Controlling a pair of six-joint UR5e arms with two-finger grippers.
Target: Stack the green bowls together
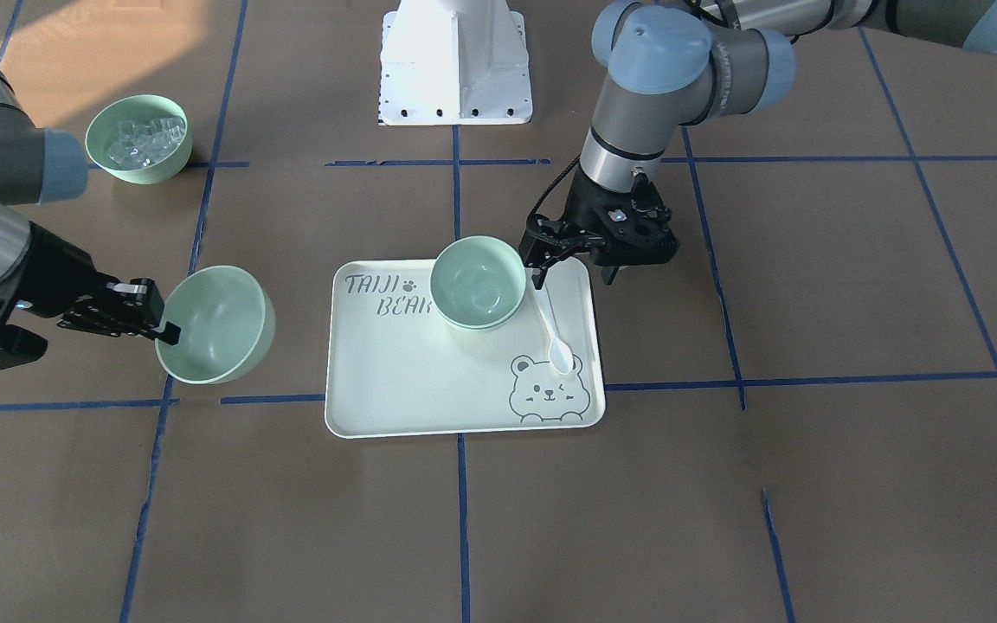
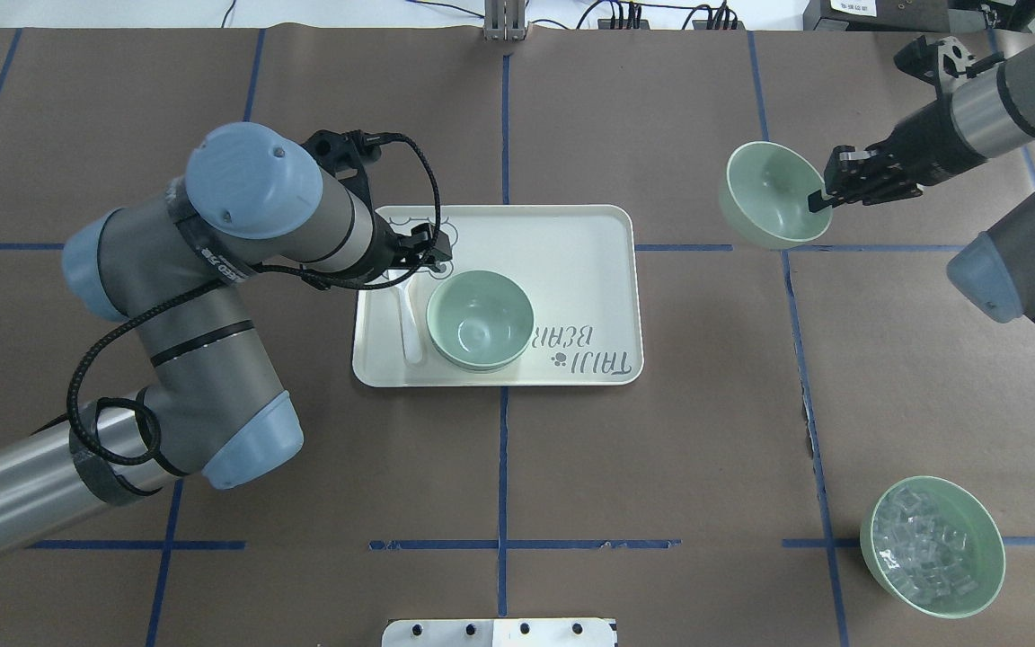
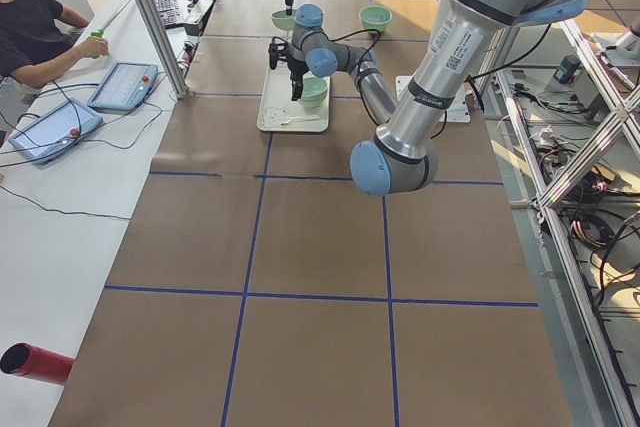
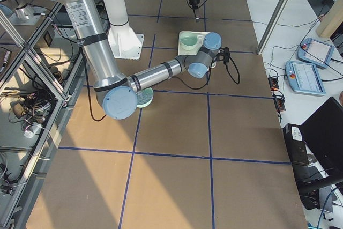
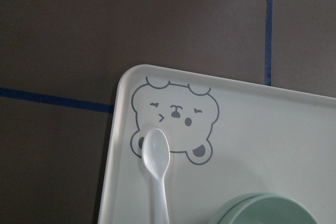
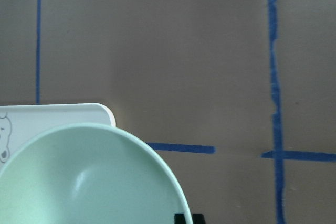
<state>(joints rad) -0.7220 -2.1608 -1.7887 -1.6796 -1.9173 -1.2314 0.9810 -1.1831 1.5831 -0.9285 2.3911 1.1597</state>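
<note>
Pale rectangular bear-printed tray (image 1: 395,381) is lying nearest, carrying part of the bowl stack.
Right pincer (image 1: 168,333) is clamping the rim of one pale mint-green round plastic bowl (image 1: 217,324), holding it tilted, seemingly clear of the bench (image 1: 810,484), well apart from the tray on the robot's right. Another green bowl (image 1: 477,283), seemingly two nested, is sitting on the tray just beside a white plastic spoon (image 1: 555,333). Left pincer (image 1: 575,272) is hovering near it, jaws apart and empty. These bowls are looking light, stiff and smooth, so probably slippery. Pinching the rim, one finger inside and one outside, is looking like the surest hold.
</note>
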